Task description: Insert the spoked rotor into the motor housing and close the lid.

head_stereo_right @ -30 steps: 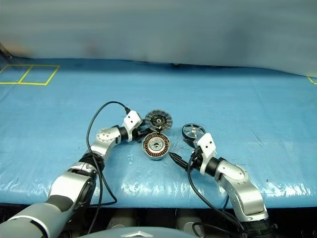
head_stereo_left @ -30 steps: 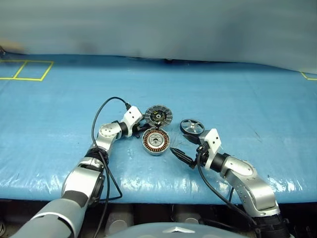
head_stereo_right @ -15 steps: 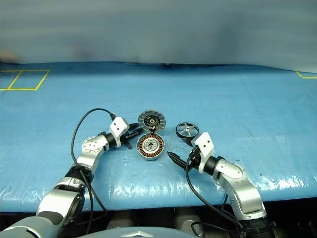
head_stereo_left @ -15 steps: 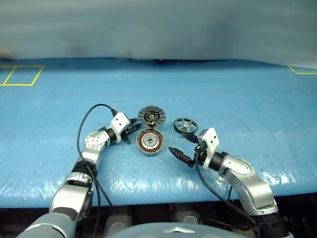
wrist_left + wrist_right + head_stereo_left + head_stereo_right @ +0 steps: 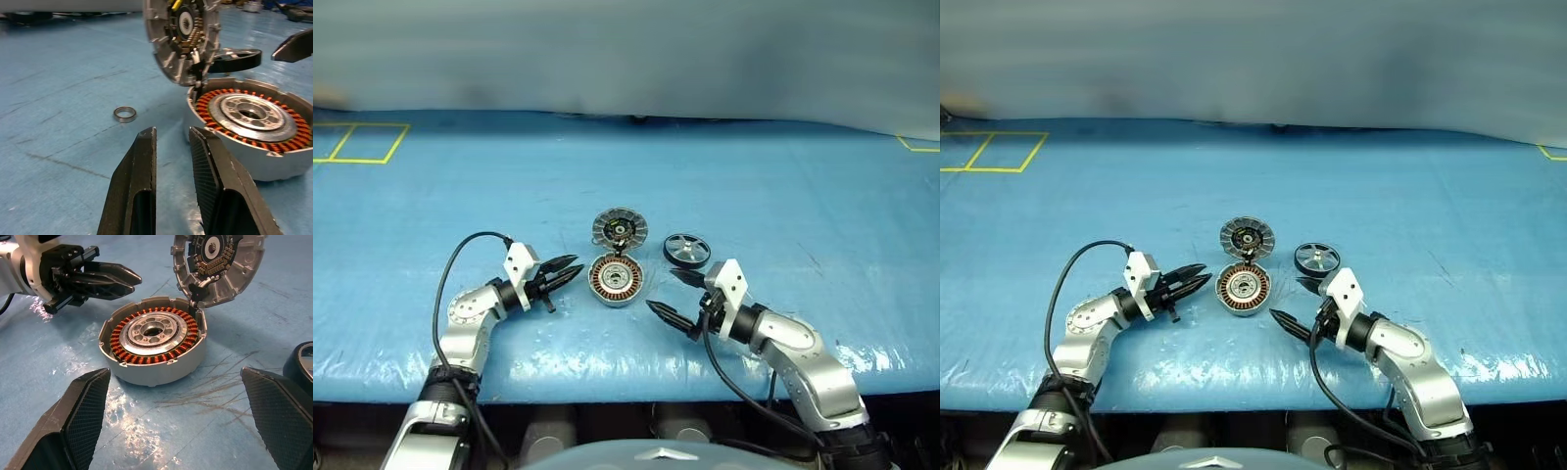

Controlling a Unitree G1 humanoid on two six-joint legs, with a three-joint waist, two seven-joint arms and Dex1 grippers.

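We see the left hand (image 5: pixel 563 270) pulling back from the motor housing (image 5: pixel 615 279) — a second ago it sat right up against the lid's hinge side, and now there is a clear strip of blue surface (image 5: pixel 754 186) between its fingertips and the grey case. Its fingers are nearly together with a narrow gap, and they carry nothing. The lid (image 5: pixel 620 227) stands tilted up behind the housing, joined at the rear edge, its segmented inner face turned toward us, so the copper windings and silver centre lie fully exposed.

That retreat tells us the opening step is done — the housing is ready to receive its part (and the left arm is out of the way). The spoked rotor (image 5: pixel 686 249) lies flat on the surface just to the right of the housing and lid, untouched, not yet inserted.

The right hand (image 5: pixel 676 295) hovers low near the front right of the housing, its two fingers spread wide, empty, with the rotor just beyond its far finger. We judge the pick-up falls to this hand: swing over the black rim, close, lift, then seat it on the centre.

A small washer ring (image 5: pixel 125 114) rests on the surface beside the housing — not part of the job.
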